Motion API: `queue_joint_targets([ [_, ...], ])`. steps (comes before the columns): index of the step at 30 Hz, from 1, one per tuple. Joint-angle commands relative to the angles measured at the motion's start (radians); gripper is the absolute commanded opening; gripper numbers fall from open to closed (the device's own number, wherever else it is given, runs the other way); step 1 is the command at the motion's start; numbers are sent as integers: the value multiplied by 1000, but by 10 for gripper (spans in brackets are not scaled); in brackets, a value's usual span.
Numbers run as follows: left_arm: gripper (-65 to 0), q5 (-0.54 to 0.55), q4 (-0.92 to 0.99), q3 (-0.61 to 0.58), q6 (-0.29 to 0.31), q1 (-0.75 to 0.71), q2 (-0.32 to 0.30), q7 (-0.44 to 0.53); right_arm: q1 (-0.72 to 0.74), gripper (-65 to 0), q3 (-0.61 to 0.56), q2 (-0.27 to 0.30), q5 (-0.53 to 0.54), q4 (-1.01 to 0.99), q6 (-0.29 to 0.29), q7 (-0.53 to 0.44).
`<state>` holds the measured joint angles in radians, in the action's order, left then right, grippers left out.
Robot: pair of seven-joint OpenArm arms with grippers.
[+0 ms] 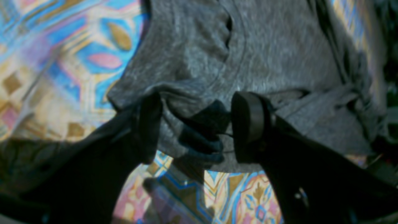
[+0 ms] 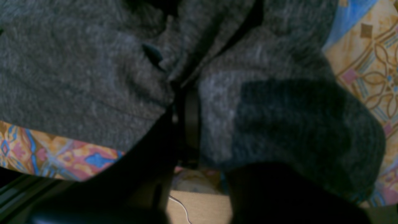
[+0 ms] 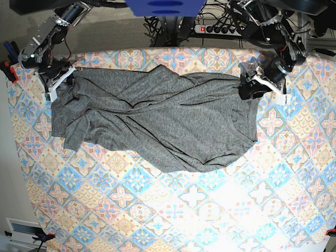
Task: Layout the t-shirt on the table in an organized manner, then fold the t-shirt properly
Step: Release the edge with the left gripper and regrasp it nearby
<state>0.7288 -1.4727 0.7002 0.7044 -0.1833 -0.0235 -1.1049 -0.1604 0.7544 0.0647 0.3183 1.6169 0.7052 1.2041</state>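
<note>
- Big desk [image 3: 157, 220] with a blue, pink and cream tile cloth, filling nearly all of the base view.
- Lots of bare room on the near half of the desk and down both sides; far edge close behind the arms.
- Dark grey t-shirt [image 3: 157, 121] spread wide across the far half of the desk, lying on it but rumpled, with long creases running slantwise.
- Near edge of the t-shirt wavy, sagging toward the middle of the desk; one end near the desk's side edge on the base view's left, other end stopping well short of the edge on the right.
- Right claw [image 3: 56, 79] at the t-shirt's far corner on the base view's left, clenched tight on the cloth [image 2: 93, 77]; grey cloth bunched on both sides of the dark pad [image 2: 192, 118] in the right wrist view.
- Left claw [image 3: 251, 86] at the t-shirt's far corner on the base view's right, near the desk's far edge.
- In the left wrist view, left claw [image 1: 196, 124] standing wide, with a folded hem of the t-shirt [image 1: 186, 62] and a dark lump of cloth between its two fingers [image 1: 248, 124]; cannot tell if really gripped or only lying there.
- Bare tile cloth [image 1: 62, 62] just beside that hem.
</note>
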Motion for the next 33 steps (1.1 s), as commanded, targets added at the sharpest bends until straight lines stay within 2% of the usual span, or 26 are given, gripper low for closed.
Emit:
queue_joint_targets([
  [1,-302,-33,0,-38,-6,-5,7,-42,-9,-650,-6,-3,-77,-17,-7,55],
  [5,-304,-33,2,-112,-6,-9,9,-40,-9,-650,-6,-3,-77,-17,-7,55],
  [7,-336,-33,2,-116,-6,-9,9,-40,-9,-650,-6,-3,-77,-17,-7,55],
  [9,-401,-42,2,-116,-6,-9,4,-40,-9,-650,-6,-3,-77,-17,-7,55],
  [11,-503,-76,2,-115,-6,-9,3,-40,-9,-650,-6,-3,-77,-17,-7,55],
  [14,-613,-140,2,-112,-6,-8,3,-40,-9,-650,-6,-3,-77,-17,-7,55],
  [18,-615,-197,-1,-109,-6,-18,3,-44,-9,-650,-6,-3,-77,-17,-7,56],
  [25,-615,-200,-124,-4,-6,-135,0,-48,-12,-650,0,7,-77,-5,-7,61],
  [28,-615,-196,-182,2,-6,-186,-36,-48,-12,-650,1,17,-77,-5,-7,55],
  [33,-615,-200,-182,8,-6,-203,-39,-48,-11,-650,0,17,-77,-5,-7,62],
])
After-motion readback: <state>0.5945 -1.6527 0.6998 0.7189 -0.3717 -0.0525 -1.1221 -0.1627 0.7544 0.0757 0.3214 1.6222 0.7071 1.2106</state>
